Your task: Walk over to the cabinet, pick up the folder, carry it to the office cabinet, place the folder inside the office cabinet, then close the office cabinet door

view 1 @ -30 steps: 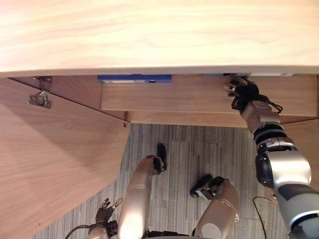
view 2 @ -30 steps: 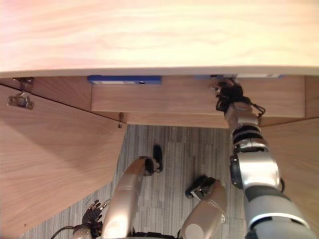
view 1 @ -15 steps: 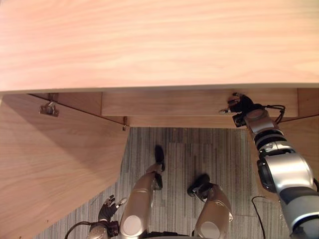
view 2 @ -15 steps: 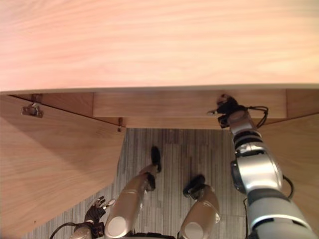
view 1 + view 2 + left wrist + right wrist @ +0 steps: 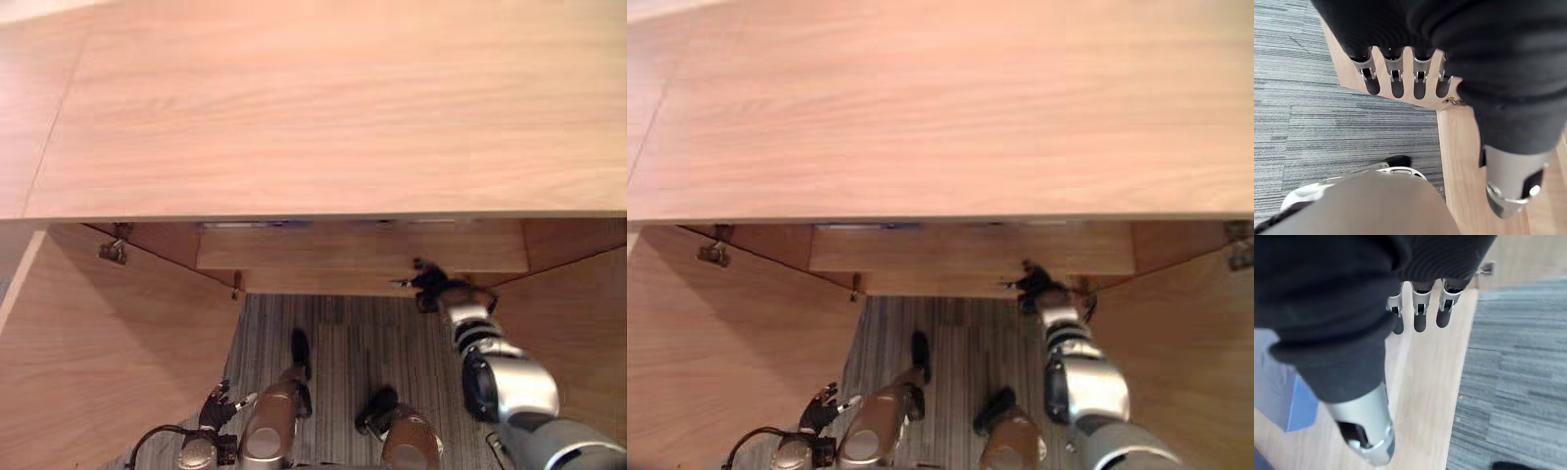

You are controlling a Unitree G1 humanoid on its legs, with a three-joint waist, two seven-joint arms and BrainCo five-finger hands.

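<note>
The blue folder [image 5: 1303,407] lies on the wooden board inside the office cabinet, beside my right hand's thumb and not held. From above, just a thin bluish strip of the folder [image 5: 257,224] peeks out under the cabinet's wide top [image 5: 313,108]. My right hand [image 5: 428,286] hovers at the front edge of the cabinet's inner shelf [image 5: 353,257], fingers [image 5: 1419,319] straight and empty. My left hand [image 5: 217,406] hangs low by my side near the left door, with its fingers [image 5: 1396,82] straight and nothing in it.
Both cabinet doors stand open: the left door [image 5: 108,343] swings out toward me on the left, the right door [image 5: 578,294] on the right. Grey striped carpet [image 5: 343,338] lies between them.
The camera has shifted, so the cabinet top now covers more of the view. My right hand has drawn back from deep on the shelf to its front edge, without the folder.
</note>
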